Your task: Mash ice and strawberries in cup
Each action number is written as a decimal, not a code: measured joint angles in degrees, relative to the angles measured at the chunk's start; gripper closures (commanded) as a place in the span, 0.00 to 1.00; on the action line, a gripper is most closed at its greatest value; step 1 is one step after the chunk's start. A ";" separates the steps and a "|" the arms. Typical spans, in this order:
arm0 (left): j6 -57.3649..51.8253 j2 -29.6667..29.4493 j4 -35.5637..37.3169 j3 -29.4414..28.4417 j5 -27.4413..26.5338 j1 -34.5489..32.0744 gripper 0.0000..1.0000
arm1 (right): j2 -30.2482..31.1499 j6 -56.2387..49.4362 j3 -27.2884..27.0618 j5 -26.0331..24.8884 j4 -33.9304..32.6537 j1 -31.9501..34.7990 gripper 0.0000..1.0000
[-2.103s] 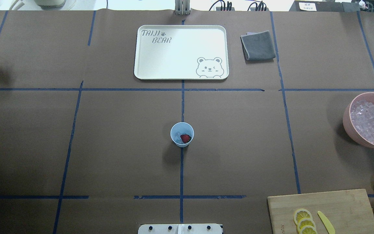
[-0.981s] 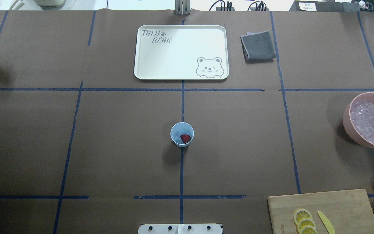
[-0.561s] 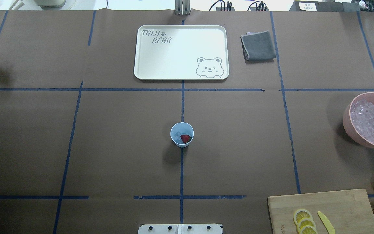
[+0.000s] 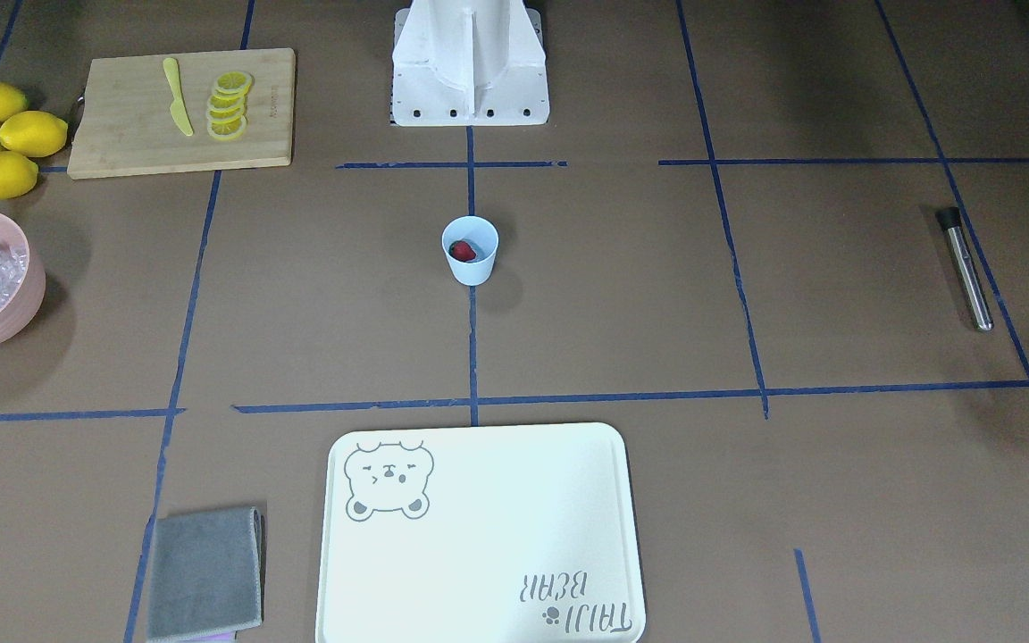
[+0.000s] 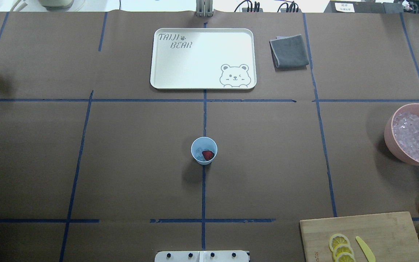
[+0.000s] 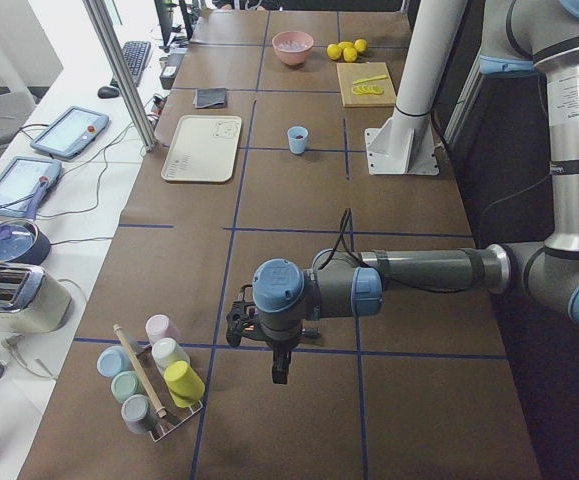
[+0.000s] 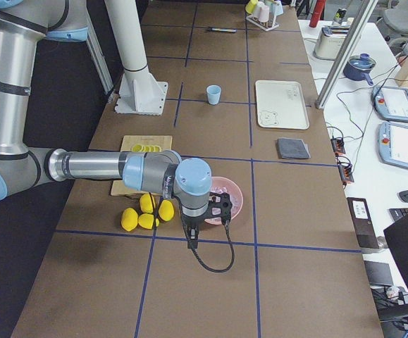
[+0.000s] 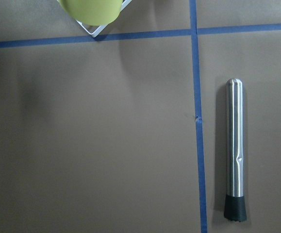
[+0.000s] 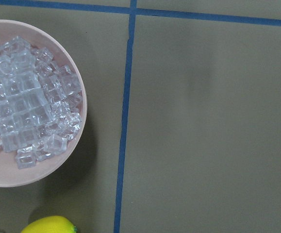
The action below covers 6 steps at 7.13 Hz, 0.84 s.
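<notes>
The light blue cup (image 5: pixel 204 151) stands upright at the table's middle, on the blue centre line; it also shows in the front view (image 4: pixel 470 250). A red strawberry (image 5: pixel 207 155) lies inside it, with a faint clear ice cube (image 5: pixel 199 150) beside it. My left gripper (image 6: pixel 279 373) shows only in the left side view, hanging over the table's left end; I cannot tell if it is open. My right gripper (image 7: pixel 191 244) shows only in the right side view, by the pink bowl; I cannot tell its state. Both are far from the cup.
A steel muddler (image 8: pixel 235 150) lies flat below the left wrist, near a rack of cups (image 6: pixel 154 375). A pink bowl (image 9: pixel 79 92) heaped with ice (image 9: pixel 24 107) sits at the right, beside lemons (image 4: pixel 1 134) and a cutting board (image 4: pixel 121 125). A cream tray (image 5: pixel 166 78) and grey cloth (image 5: pixel 288 51) lie beyond.
</notes>
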State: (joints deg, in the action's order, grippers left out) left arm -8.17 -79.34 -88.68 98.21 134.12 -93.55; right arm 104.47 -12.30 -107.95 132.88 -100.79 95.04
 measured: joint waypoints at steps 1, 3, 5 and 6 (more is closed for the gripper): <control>0.00 0.06 0.00 -0.10 0.00 0.00 0.00 | 0.13 0.00 -0.03 0.06 0.04 -0.02 0.00; 0.02 0.01 0.00 -0.30 0.00 0.02 0.00 | 0.14 0.08 -0.01 0.10 0.01 -0.03 0.00; 0.10 0.01 0.00 0.03 0.06 0.03 0.00 | 0.10 0.16 -0.15 0.30 -0.01 -0.03 0.00; 0.14 0.00 0.00 0.31 0.06 0.03 0.00 | 0.06 0.19 -0.29 0.55 -0.02 -0.03 0.00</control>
State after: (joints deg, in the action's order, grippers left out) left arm -8.03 -79.34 -88.68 98.52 134.18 -93.52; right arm 104.53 -12.11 -108.25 133.43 -100.81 95.01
